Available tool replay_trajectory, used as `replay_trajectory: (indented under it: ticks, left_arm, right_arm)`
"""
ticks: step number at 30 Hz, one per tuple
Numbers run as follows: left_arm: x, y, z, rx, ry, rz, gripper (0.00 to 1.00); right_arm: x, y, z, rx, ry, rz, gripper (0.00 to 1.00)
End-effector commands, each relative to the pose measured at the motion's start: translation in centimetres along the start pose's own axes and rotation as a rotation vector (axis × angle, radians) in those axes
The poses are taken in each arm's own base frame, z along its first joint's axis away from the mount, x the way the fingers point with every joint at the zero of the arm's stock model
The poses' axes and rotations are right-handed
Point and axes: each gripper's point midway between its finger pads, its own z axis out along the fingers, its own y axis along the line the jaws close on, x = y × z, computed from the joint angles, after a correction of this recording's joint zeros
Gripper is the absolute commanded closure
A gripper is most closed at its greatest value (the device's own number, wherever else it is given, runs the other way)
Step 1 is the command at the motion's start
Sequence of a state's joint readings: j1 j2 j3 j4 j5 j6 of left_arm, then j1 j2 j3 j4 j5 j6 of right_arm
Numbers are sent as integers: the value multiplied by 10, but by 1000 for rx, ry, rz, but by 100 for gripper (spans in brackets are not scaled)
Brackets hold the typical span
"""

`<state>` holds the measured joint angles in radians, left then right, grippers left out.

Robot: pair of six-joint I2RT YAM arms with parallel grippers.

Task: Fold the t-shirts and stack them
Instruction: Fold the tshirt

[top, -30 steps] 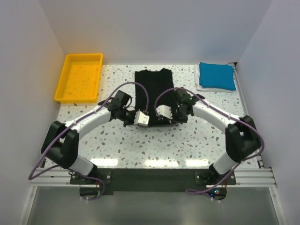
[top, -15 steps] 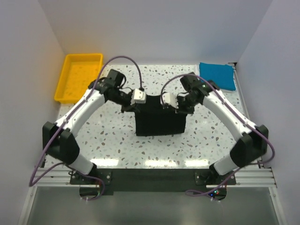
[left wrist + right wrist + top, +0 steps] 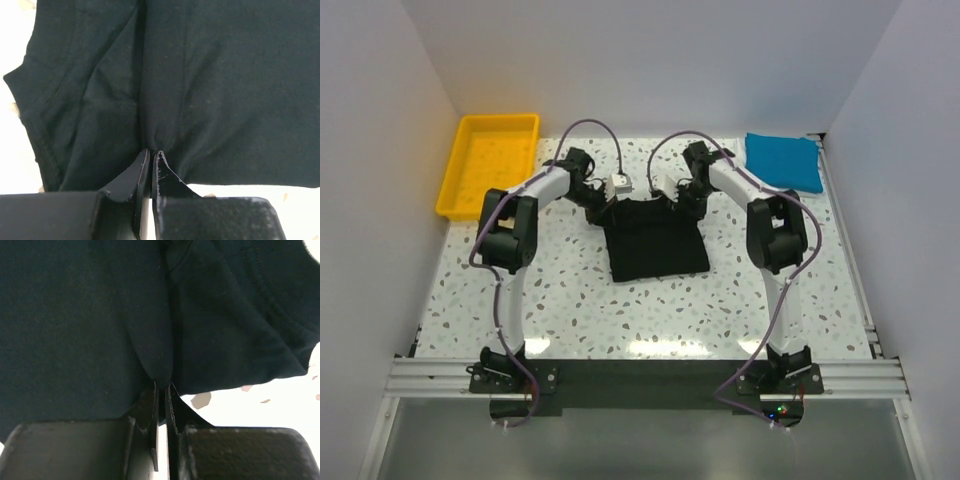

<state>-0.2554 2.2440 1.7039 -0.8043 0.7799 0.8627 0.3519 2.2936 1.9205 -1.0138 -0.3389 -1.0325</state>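
My left hand [image 3: 151, 152] is pressed together on a pinch of the black t-shirt [image 3: 210, 90] at its far edge. My right hand [image 3: 162, 386] grips the same edge likewise — fingers closed on a fold of dark cloth. The shirt lies folded flat near the middle of the speckled table [image 3: 570, 300], with one hand at each far corner. A yellow tray [image 3: 448, 190] sits at the table's far left — a folded blue t-shirt [image 3: 782, 162] lies far right, well apart.
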Motion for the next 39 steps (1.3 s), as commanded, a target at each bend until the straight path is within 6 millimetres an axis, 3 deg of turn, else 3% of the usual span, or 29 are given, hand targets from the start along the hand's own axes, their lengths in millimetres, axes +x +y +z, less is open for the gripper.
replay_trajectory:
  ticks: [1, 3, 4, 5, 7, 8, 9, 10, 12, 13, 15, 16, 18, 20, 22, 24, 29, 39]
  left_arm:
    - [4, -11, -7, -16, -1, -10, 100]
    - [13, -35, -8, 18, 9, 8, 100]
    - [5, -47, -19, 5, -5, 63, 100]
    - [26, -73, -13, 52, 22, 40, 100]
    - [40, -109, -20, 72, 32, 74, 100]
    - [42, -121, -21, 81, 34, 87, 100]
    - [43, -131, -22, 93, 29, 99, 100]
    - [45, -150, -26, 118, 16, 101, 96]
    - [44, -164, -30, 130, 11, 127, 84]
    - [38, -172, -38, 123, -1, 154, 73]
    - [30, -173, -46, 89, -19, 200, 65]
    - [19, -170, -54, 45, -44, 253, 60]
    - [8, -172, -58, 25, -73, 304, 55]
    - [-9, -176, -54, 14, -93, 373, 52]
    - [-21, -186, -40, 29, -90, 423, 52]
    - [-30, -186, -28, 13, -100, 428, 52]
    - [-35, -187, -2, 12, -80, 438, 52]
    - [-17, -197, 41, 78, -2, 464, 49]
  right_arm:
    - [5, 25, 2, -55, -12, 78, 100]
    - [7, 56, -6, -102, -34, 117, 100]
    - [3, 72, -12, -121, -49, 147, 100]
    - [2, 86, -16, -139, -60, 161, 100]
    - [4, 131, -26, -167, -82, 189, 100]
    - [19, 161, -19, -223, -54, 219, 100]
    - [13, 173, -32, -206, -90, 220, 100]
    - [13, 188, -33, -232, -90, 223, 97]
    - [17, 219, -45, -320, -86, 268, 75]
    - [10, 231, -53, -377, -119, 289, 57]
    - [1, 242, -74, -443, -150, 334, 40]
    - [-8, 242, -83, -458, -198, 358, 28]
    - [-24, 231, -94, -440, -245, 385, 28]
    - [-39, 212, -93, -423, -280, 413, 33]
    - [-50, 194, -77, -439, -286, 488, 45]
    - [-71, 176, -73, -448, -331, 557, 59]
    - [-95, 149, -44, -489, -370, 691, 66]
    - [-108, 162, -13, -555, -325, 733, 69]
